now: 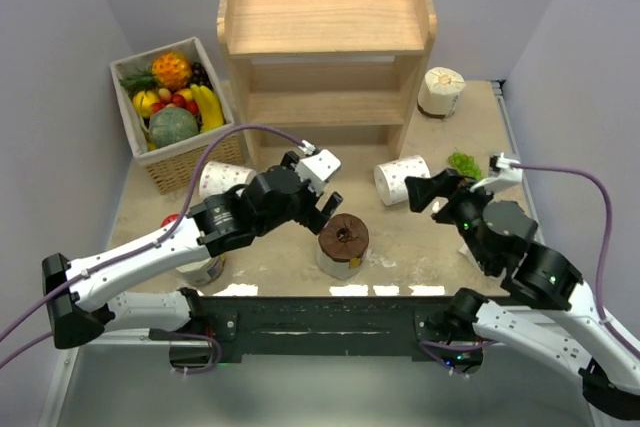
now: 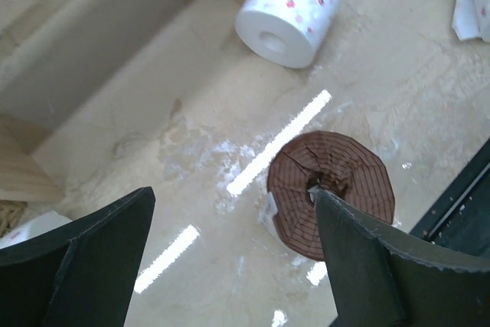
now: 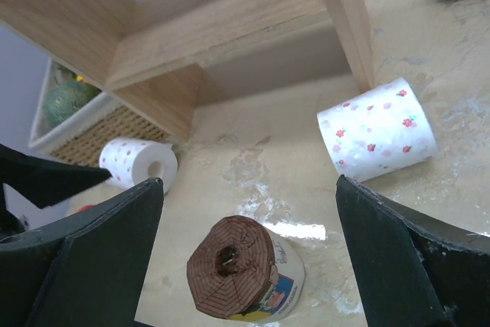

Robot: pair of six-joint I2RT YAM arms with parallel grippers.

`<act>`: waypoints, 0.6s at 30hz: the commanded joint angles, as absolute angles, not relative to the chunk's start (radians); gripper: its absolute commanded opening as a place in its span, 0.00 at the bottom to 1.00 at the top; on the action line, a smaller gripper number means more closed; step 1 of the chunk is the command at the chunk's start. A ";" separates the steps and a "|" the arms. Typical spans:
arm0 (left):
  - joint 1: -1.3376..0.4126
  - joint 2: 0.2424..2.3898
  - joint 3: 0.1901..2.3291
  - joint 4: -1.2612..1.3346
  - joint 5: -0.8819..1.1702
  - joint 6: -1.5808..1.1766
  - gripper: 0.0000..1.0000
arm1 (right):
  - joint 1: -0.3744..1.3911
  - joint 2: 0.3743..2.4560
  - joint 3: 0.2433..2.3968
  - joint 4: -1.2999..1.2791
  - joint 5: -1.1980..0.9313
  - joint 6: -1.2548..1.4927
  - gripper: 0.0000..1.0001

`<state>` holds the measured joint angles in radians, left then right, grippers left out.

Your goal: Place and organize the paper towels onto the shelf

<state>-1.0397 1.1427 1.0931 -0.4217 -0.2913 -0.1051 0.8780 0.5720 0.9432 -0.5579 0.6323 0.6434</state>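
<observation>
The left gripper (image 2: 230,204) is hanging wide open and holding nothing, with its camera looking steeply down at the table. The brown-capped roll (image 2: 331,189) is standing upright just below it, off toward its right finger. The roll's long axis is running vertical and its brown end is facing up at the tool. That finger's tip is overlapping the cap in the wrist view, though I cannot tell whether it is touching or only passing above. To straddle the roll, I judge the jaws are needing a small shift toward the right-finger side before descending.

The left arm is stretching low from its base diagonally toward the table's middle, wrist pitched down. The right gripper (image 3: 249,189) is also gaping wide and empty. The same roll is sitting below and ahead of it, farther off than from the left tool, so the left arm is the nearer one. A dotted roll (image 3: 377,129) is lying on its side ahead of the right finger, axis roughly level. The shelf (image 1: 325,17) is standing beyond both tools, with no roll showing on its top board.
</observation>
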 commanded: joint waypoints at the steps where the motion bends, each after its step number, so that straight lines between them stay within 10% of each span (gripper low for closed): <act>1: -1.100 1.236 1.173 -0.486 -0.310 -0.143 0.90 | 0.880 0.459 0.896 -0.525 0.693 0.663 0.99; 18: -1.239 1.512 1.249 -0.445 -0.117 -0.130 0.83 | 0.881 0.313 0.931 -0.587 0.739 0.577 0.99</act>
<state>-1.2419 1.5036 1.2083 -0.4644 -0.1738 -0.1127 0.8780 0.3355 0.9001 -0.5812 0.6975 0.5934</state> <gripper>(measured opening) 0.824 0.986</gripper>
